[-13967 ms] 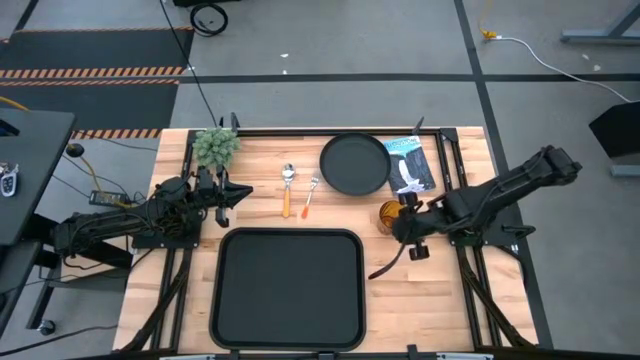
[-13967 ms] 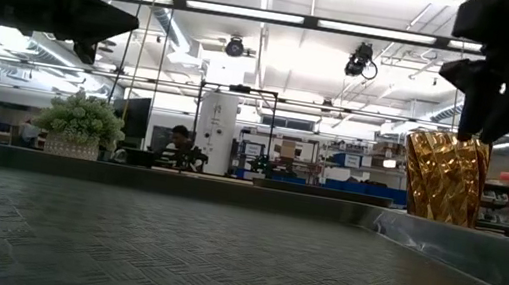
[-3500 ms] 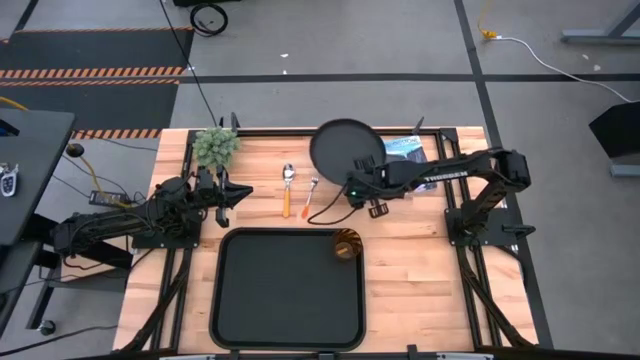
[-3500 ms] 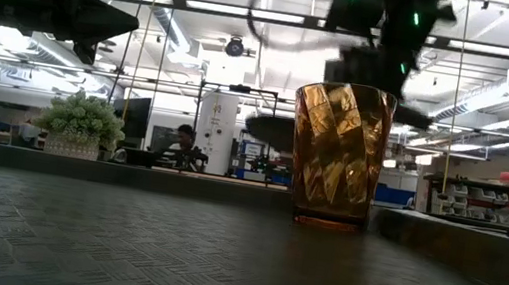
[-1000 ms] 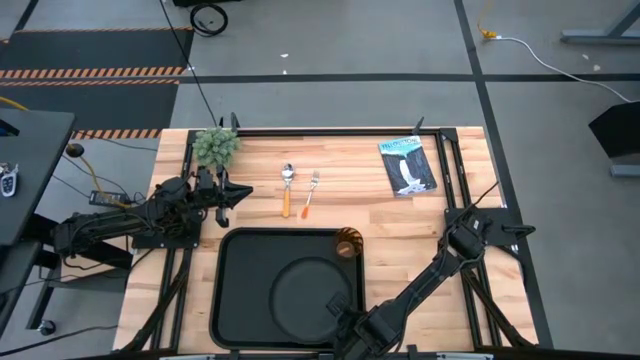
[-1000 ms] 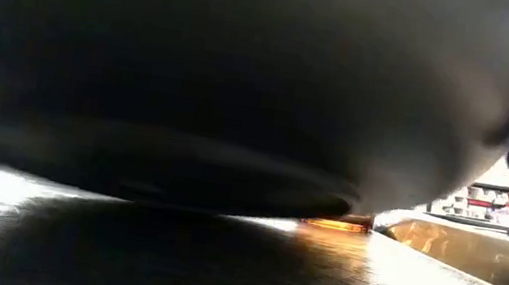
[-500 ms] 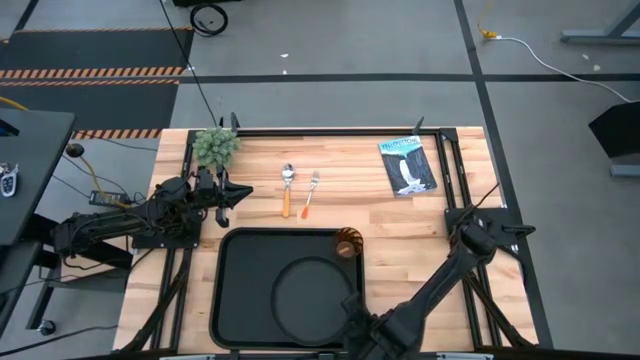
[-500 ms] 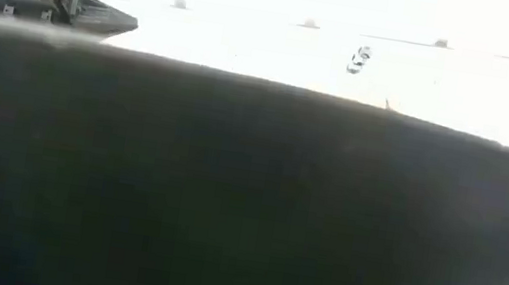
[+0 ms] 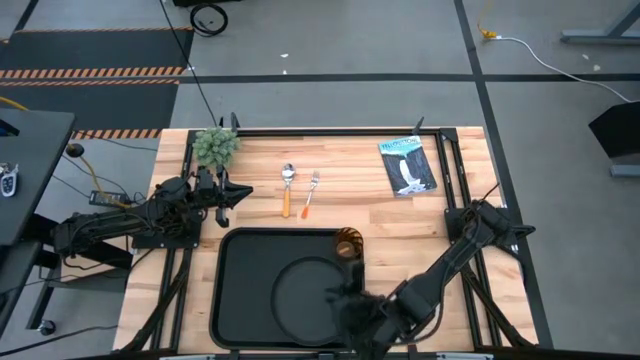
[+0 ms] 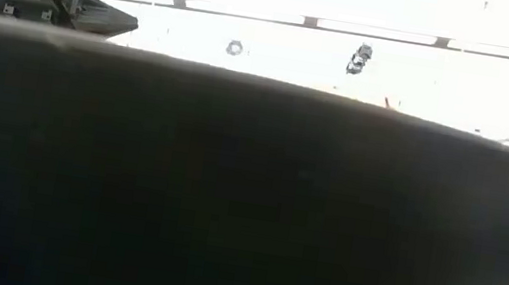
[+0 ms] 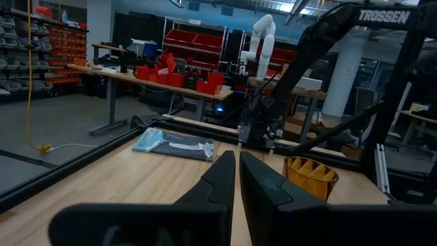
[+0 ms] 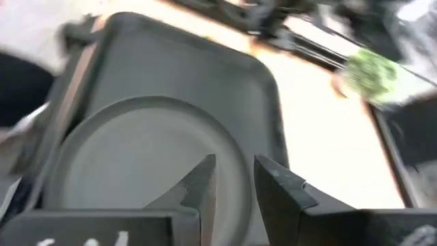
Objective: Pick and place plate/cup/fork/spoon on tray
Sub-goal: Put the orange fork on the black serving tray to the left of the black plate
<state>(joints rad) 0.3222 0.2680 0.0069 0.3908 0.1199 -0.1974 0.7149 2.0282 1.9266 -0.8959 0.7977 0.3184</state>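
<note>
The round dark plate lies flat on the black tray, right of the tray's middle. It fills the low view. The amber cup stands upright in the tray's far right corner. The spoon and the fork lie side by side on the wood beyond the tray. My right gripper is open over the plate's near right rim, both fingers well above it. I see no touch. My left gripper is shut and empty at the table's left side.
A small green plant stands at the far left corner. A blue booklet lies at the far right. Black frame rails run along the table's sides. Bare wood lies right of the tray.
The plate, held tilted just above the tray floor a second ago, has come down and now lies flat on the tray. My right gripper has drawn up from the plate's near right rim.
</note>
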